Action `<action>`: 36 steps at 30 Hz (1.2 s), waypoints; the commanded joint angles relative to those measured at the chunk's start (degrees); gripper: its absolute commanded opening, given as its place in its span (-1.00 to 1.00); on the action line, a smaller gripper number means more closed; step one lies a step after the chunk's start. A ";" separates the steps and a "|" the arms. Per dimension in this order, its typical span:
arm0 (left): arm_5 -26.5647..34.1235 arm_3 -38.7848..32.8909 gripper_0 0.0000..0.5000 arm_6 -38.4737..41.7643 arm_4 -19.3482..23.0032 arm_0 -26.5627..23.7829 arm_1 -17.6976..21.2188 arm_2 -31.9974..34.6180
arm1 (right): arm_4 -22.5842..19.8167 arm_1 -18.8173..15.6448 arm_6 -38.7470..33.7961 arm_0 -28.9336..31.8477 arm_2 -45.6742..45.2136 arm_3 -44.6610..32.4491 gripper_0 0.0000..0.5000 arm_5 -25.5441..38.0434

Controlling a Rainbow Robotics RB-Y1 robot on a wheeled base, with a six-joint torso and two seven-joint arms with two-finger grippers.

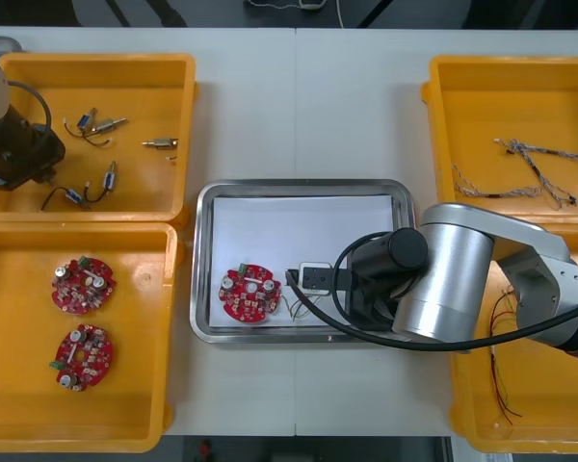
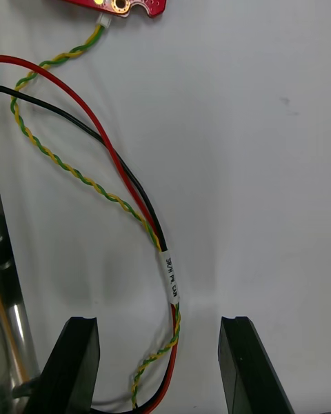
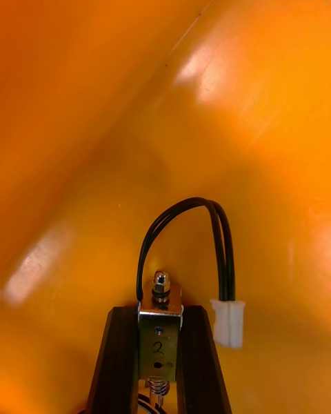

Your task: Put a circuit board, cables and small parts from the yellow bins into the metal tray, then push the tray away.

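Note:
My left gripper [image 3: 160, 310] is shut on a small metal part [image 3: 159, 341] that trails a looped black cable [image 3: 219, 248] with a white plug, held above the orange bin floor. In the front view the left arm [image 1: 17, 146] is over the far left yellow bin [image 1: 173, 72]. My right gripper [image 2: 157, 321] stands open low over the metal tray [image 1: 203, 260], which is white inside. A red and black cable with a twisted yellow-green one [image 2: 148, 228] lies between its fingers and runs toward the round red circuit board [image 1: 249, 293] in the tray. The right arm [image 1: 443, 279] covers the tray's right part.
Several small metal parts [image 1: 96, 123] lie in the far left bin. Two more circuit boards [image 1: 82, 285] sit in the near left bin. A twisted cable [image 1: 535, 168] is in the far right bin, and thin red and black cables [image 1: 501, 385] are in the near right bin.

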 commanded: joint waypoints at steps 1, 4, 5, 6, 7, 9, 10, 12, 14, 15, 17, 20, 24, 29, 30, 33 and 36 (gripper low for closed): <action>5.78 -3.79 -1.00 0.39 -2.95 -1.77 0.85 3.86 | -1.91 -0.96 1.01 -1.52 -4.76 -3.43 1.00 3.67; 10.18 -7.48 -1.00 0.30 -4.27 -1.95 1.55 5.97 | -3.93 0.18 1.28 -1.52 -8.54 -4.57 1.00 8.24; 11.94 -9.24 -1.00 0.39 -4.80 -1.95 1.90 6.94 | -4.46 0.62 1.28 -1.52 -10.04 -5.10 1.00 10.26; 13.78 -11.00 -1.00 0.39 -5.24 -1.86 1.99 7.81 | -4.90 1.23 1.28 -1.52 -11.71 -5.80 1.00 12.46; 14.66 -11.79 -1.00 0.39 -5.33 -1.95 2.17 8.17 | -5.07 1.41 1.19 -1.52 -12.50 -6.07 1.00 13.51; 17.83 -14.95 -1.00 0.39 -5.24 -1.86 2.52 9.22 | -5.78 2.55 1.01 -1.52 -15.84 -7.21 1.00 17.82; 18.53 -15.66 -1.00 0.39 -5.24 -1.95 2.52 9.40 | -5.95 2.81 0.93 -1.52 -16.54 -7.39 1.00 18.87; 21.52 -18.73 -1.00 0.56 -5.24 -1.86 2.43 9.48 | -6.74 3.96 0.75 -1.52 -19.79 -7.91 1.00 23.18; 23.89 -20.93 -0.99 0.65 -5.06 -1.86 2.43 9.57 | -7.27 4.75 0.66 -1.52 -22.34 -8.18 1.00 26.43; 25.47 -22.69 -1.00 0.65 -4.89 -1.95 2.34 9.57 | -7.62 5.28 0.58 -1.52 -24.19 -8.26 1.00 28.63; 27.93 -25.68 -1.00 0.83 -4.53 -1.86 2.34 9.48 | -8.06 5.80 0.49 -1.52 -27.09 -8.62 1.00 31.88; 31.80 -30.42 -1.00 1.18 -3.83 -1.95 1.90 9.48 | -8.59 6.24 -0.13 -1.52 -31.92 -9.23 1.00 33.16; 36.11 -36.75 -0.99 1.70 -2.86 -1.95 0.50 9.48 | -9.64 6.42 -0.57 -1.52 -38.34 -9.58 1.00 33.16; 40.29 -42.99 -0.99 2.93 -2.51 -1.86 -2.49 9.48 | -10.43 6.24 -1.36 -1.52 -44.75 -9.58 1.00 33.16; 40.29 -44.40 -1.00 3.29 -2.60 -1.86 -3.54 9.40 | -10.43 6.07 -1.71 -1.52 -46.25 -9.67 1.00 33.16; 40.29 -47.83 -1.00 4.08 -2.60 -1.86 -6.09 9.48 | -10.78 4.84 -2.41 -1.52 -48.71 -9.58 1.00 33.16; 40.29 -50.37 -1.00 4.96 -2.60 -1.86 -8.73 9.40 | -10.96 3.17 -5.75 -1.52 -49.41 -9.58 1.00 33.16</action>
